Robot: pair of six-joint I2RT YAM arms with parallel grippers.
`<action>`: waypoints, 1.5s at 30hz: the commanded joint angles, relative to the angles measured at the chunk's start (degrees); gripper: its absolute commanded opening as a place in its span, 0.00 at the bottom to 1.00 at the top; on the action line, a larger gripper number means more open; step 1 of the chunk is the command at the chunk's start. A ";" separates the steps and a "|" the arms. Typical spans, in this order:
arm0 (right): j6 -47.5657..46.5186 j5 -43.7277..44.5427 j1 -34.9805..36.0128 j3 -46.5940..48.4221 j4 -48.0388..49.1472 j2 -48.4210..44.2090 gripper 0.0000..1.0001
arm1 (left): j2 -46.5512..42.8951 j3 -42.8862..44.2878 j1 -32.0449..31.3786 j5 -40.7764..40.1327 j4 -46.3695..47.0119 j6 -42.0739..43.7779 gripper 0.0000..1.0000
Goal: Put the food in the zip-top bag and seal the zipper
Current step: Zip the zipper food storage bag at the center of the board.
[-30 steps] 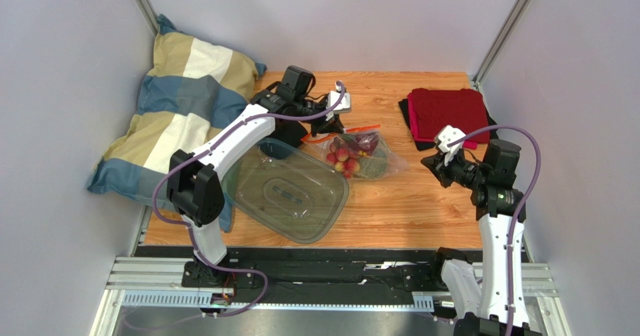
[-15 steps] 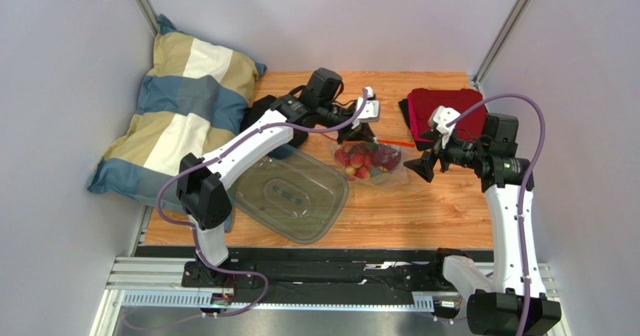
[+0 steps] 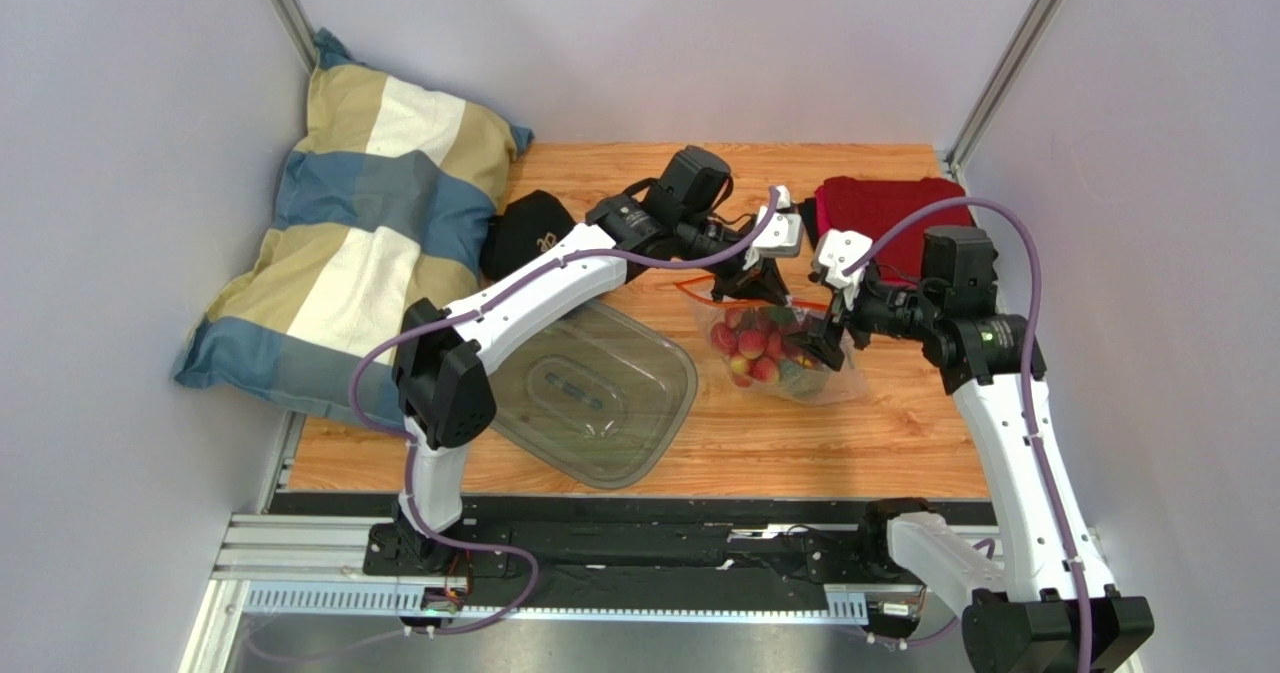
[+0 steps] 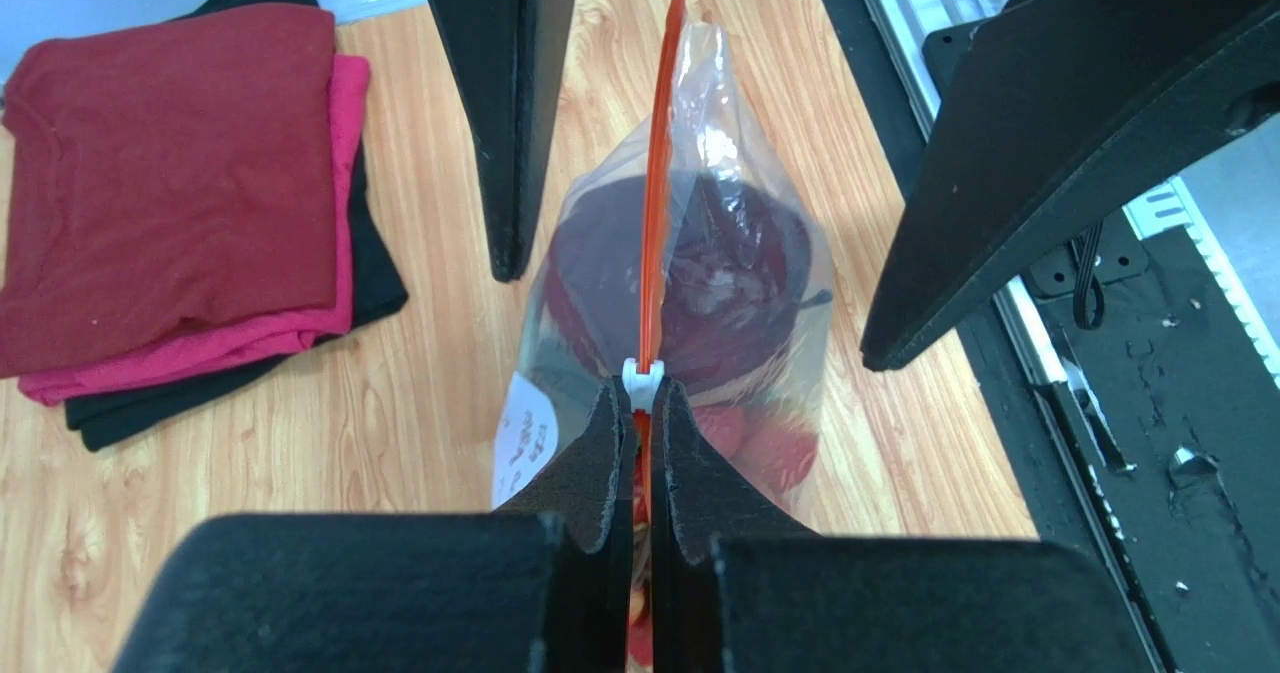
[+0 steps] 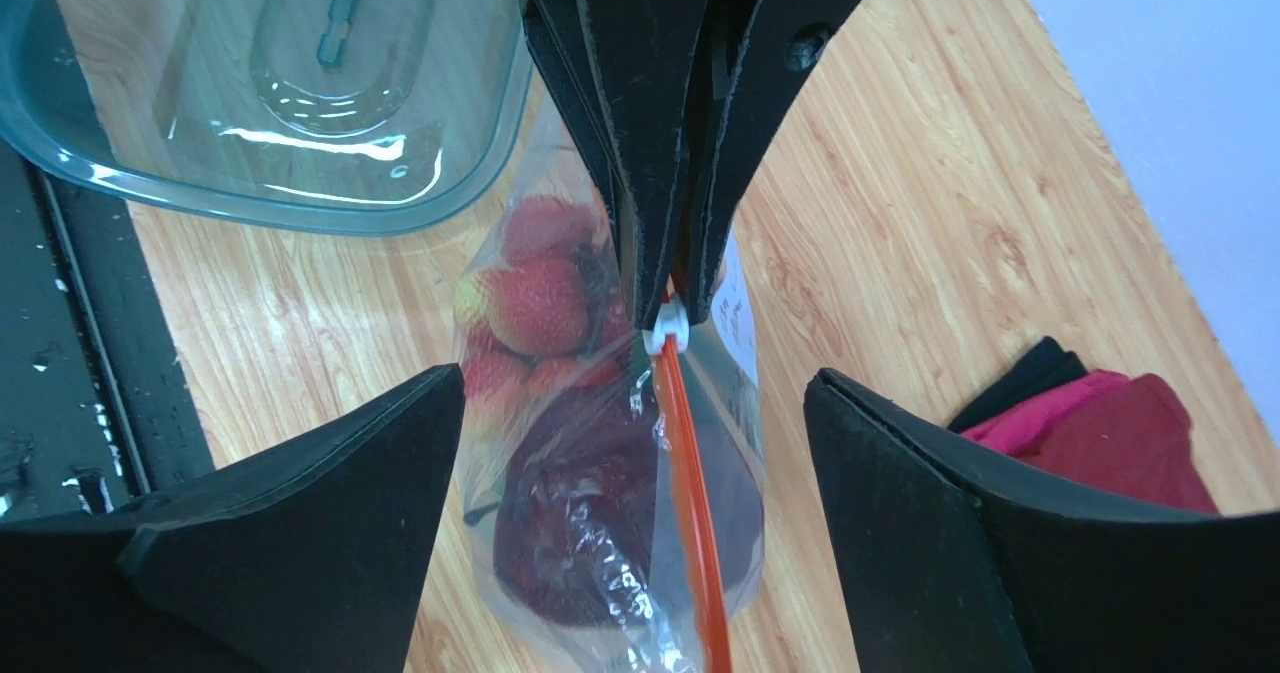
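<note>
At the bottom centre of the left wrist view, your left gripper [image 4: 643, 418] is pinched shut on the zipper [image 4: 658, 178], right behind the small white slider [image 4: 642, 385]. The orange strip runs straight away from it to the top of the frame. The zip-top bag [image 4: 714, 118] stands mid-frame on the table [image 3: 887, 433], mouth edge up and already loaded. Farther up, your right gripper [image 5: 631, 388] straddles the bag with its fingers spread wide, touching nothing I can see. This looks like the sealing stroke. I'd close the right fingers on the far end of the strip first to anchor it. Then push the slider level along the strip's own line, or the crinkly plastic will likely bunch and drag. Counting from the bottom of the overhead view upward, there is one clear tub [image 3: 594, 396] at lower centre and one bag. In the bag are one dark red fruit [image 4: 721, 276] and a cluster of small red fruits [image 5: 534, 306] too bunched to count. I cannot make out the melon. At upper right lie three folded cloths [image 4: 166, 163], red on pink on black, and at upper left one pillow [image 3: 368, 193].
</note>
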 commanded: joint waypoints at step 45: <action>-15.67 9.10 -7.65 -3.22 -9.71 -1.60 0.00 | -12.82 -13.87 7.64 -3.39 -5.64 7.33 0.00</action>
